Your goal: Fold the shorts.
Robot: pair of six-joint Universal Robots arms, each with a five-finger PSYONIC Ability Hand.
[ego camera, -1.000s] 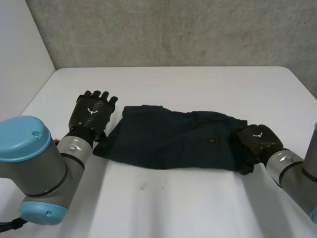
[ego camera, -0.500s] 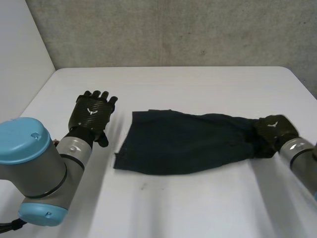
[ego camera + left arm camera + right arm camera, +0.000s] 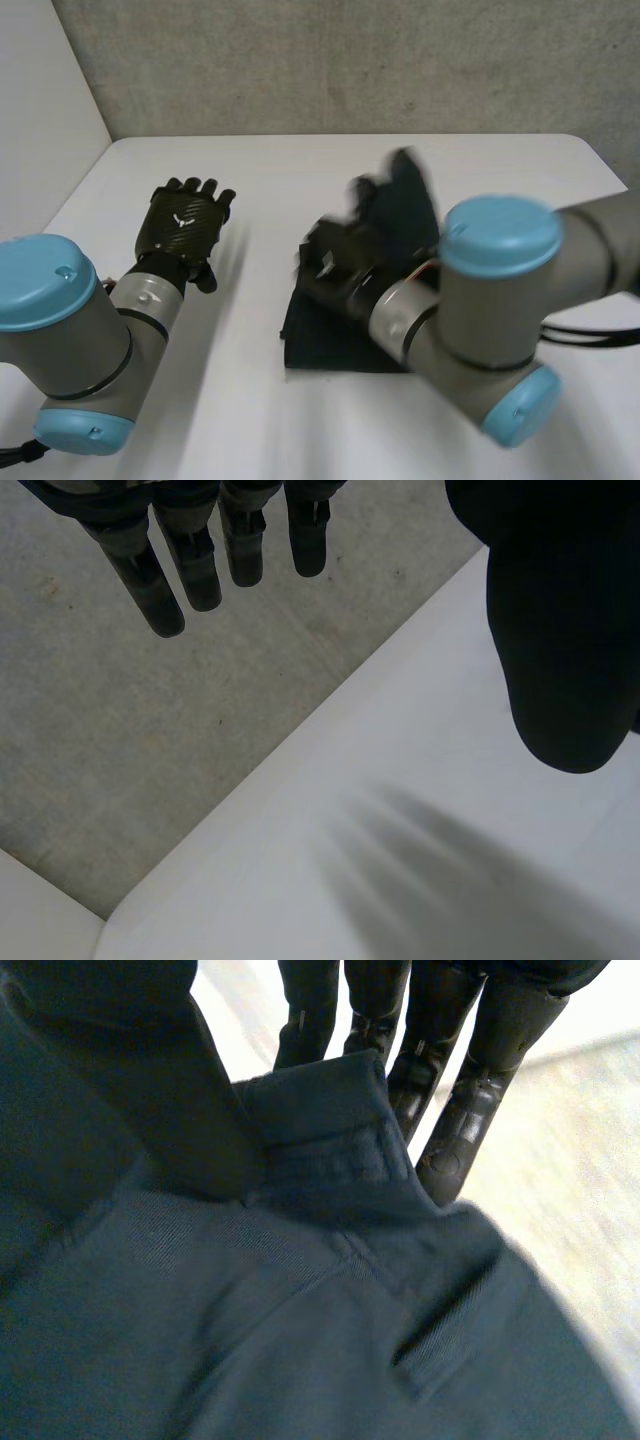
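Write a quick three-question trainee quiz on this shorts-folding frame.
1. Fill in: the fingers of the left hand are ____ (straight or curled).
2. True or false: the right hand pinches the shorts.
3. The left hand is: A) on the shorts; B) apart from them, over the table; C) under them.
Key: 1 straight; 2 true; 3 B.

We list two arms, the left arm (image 3: 62, 345) and the right arm (image 3: 480, 320). Each has a grey cylindrical joint, rounded light-blue caps and a silver-grey wrist collar (image 3: 150, 296). We list two black hands. The left hand (image 3: 186, 226) has a carbon-weave back with a small white emblem (image 3: 182, 222). The right hand (image 3: 335, 266) has glossy, segmented fingers (image 3: 456, 1148).
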